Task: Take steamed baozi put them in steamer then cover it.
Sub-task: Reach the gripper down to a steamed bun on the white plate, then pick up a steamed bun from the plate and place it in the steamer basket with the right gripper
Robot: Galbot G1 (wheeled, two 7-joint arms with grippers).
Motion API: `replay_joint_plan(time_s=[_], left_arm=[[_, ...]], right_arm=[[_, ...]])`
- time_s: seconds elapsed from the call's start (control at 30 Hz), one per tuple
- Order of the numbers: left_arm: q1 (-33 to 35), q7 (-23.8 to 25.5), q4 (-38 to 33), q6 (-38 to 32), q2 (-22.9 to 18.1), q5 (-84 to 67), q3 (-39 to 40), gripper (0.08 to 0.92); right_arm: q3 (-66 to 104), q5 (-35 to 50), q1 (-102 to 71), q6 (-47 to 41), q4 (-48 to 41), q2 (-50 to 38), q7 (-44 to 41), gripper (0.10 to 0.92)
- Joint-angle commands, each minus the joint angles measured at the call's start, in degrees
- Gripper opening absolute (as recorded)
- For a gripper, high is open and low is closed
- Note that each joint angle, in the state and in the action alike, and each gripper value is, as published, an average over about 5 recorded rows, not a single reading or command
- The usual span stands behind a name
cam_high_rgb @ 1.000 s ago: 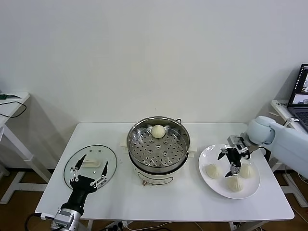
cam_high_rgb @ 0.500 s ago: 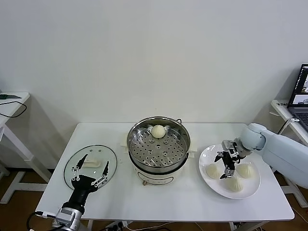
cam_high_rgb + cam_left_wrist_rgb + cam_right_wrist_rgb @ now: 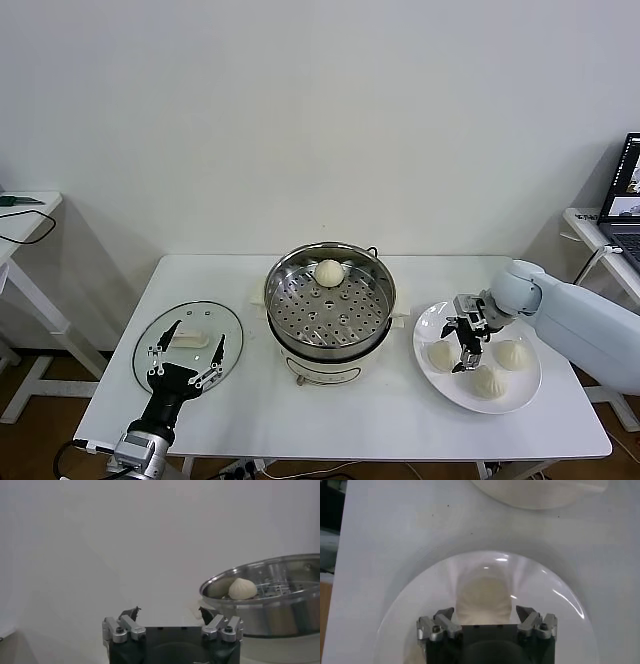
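Observation:
The steamer (image 3: 330, 300) stands mid-table with one baozi (image 3: 328, 272) on its perforated tray, also seen in the left wrist view as the baozi (image 3: 242, 588) inside the steamer (image 3: 270, 595). Three baozi lie on a white plate (image 3: 520, 388): left (image 3: 441, 354), front (image 3: 487, 381), right (image 3: 511, 354). My right gripper (image 3: 463, 343) is low over the left one; in the right wrist view the gripper (image 3: 485, 614) is open, its fingers either side of that baozi (image 3: 484, 597) with small gaps. My left gripper (image 3: 190, 347) hovers open over the glass cover (image 3: 215, 320), holding nothing.
The cover lies flat on the table's left part, its white handle up. A laptop (image 3: 628, 190) sits on a side table at the far right. Another small table (image 3: 20, 215) stands at the far left. The plate (image 3: 420, 605) lies close to the steamer's base.
My right gripper has moved left across the plate and down, from between the baozi to around the left one. The left arm has stayed put.

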Motion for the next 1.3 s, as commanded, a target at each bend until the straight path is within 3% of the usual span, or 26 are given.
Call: replay_joint_plan(time_s=[0.03, 0.43, 0.67, 1.1, 1.3], left_arm=[[0.07, 0.01, 0.02, -0.01, 0.01, -0.03, -0.11, 0.823], [-0.05, -0.08, -0.01, 0.01, -0.27, -0.02, 0.06, 0.823], [0.14, -0.13, -0.38, 0.02, -0.3, 0.0, -0.01, 0.823], [0.52, -0.22, -0.93, 0.08, -0.02, 0.19, 0.08, 0.823], [0.71, -0.23, -1.17, 0.14, 0.45, 0.19, 0.07, 0.823]], right_arm=[[0.38, -0.59, -0.34, -0.07, -0.34, 0.3, 0.07, 0.771], [1.18, -1.04, -0.65, 0.33, -0.61, 0.31, -0.25, 0.7], [1.47, 0.61, 0.02, 0.04, 0.89, -0.87, -0.98, 0.704], [-13.5, 16.16, 23.6, -5.1, 16.71, -15.46, -6.43, 0.697], [-27.39, 24.6, 44.15, -8.91, 21.52, -16.08, -7.9, 0.696]])
